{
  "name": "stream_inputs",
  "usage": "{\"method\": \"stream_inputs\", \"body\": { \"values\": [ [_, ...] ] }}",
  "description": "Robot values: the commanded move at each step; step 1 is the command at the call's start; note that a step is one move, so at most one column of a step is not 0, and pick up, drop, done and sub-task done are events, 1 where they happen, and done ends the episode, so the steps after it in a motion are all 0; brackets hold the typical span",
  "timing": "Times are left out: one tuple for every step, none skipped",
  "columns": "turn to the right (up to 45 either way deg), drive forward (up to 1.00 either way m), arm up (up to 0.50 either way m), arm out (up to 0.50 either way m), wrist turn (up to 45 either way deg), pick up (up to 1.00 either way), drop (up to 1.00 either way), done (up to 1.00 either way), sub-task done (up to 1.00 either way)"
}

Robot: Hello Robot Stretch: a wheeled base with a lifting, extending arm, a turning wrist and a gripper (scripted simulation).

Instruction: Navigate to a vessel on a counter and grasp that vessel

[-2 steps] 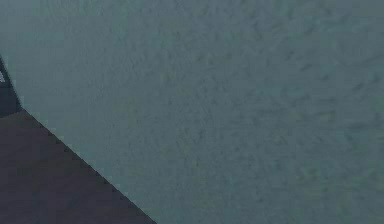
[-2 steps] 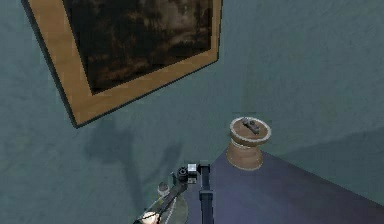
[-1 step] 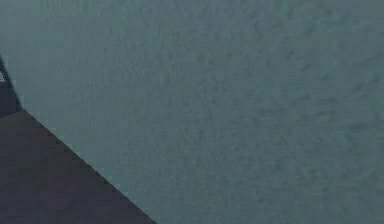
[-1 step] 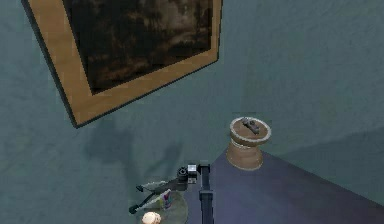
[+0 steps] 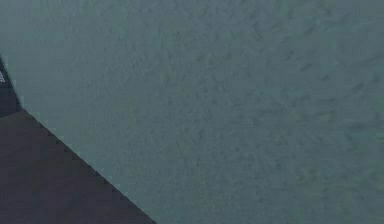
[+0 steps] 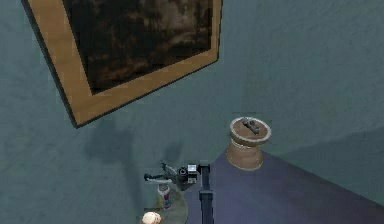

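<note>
Arm out by the wall, gripper poised above a pale blob.

The arm (image 6: 207, 200), a dark square bar, rises from the arm side view's bottom edge, and the gripper (image 6: 156, 178) juts leftward from its far end with two thin fingers held level. Just beneath them, at the bottom edge, sits a pale rounded blob (image 6: 152, 216) beside a glassy greenish disc. Whether the claw has hold of it, and how wide it stands, cannot be told. Whether that blob is the vessel is also unclear. Farther out, a tan narrow-waisted pedestal table with a small grey object on its round top stands upright on the smooth grey-violet floor (image 6: 300, 195). Beyond hangs a dark picture (image 6: 140, 40) in a plain wooden frame on the mottled teal wall (image 6: 300, 70). In the forward view, the same wall meets a dark surface (image 5: 50, 180).
</note>
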Motion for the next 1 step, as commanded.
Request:
{"method": "stream_inputs", "body": {
  "values": [
    [0.0,0.00,0.00,0.00,6.0,0.00,0.00,0.00,0.00]
  ]
}}
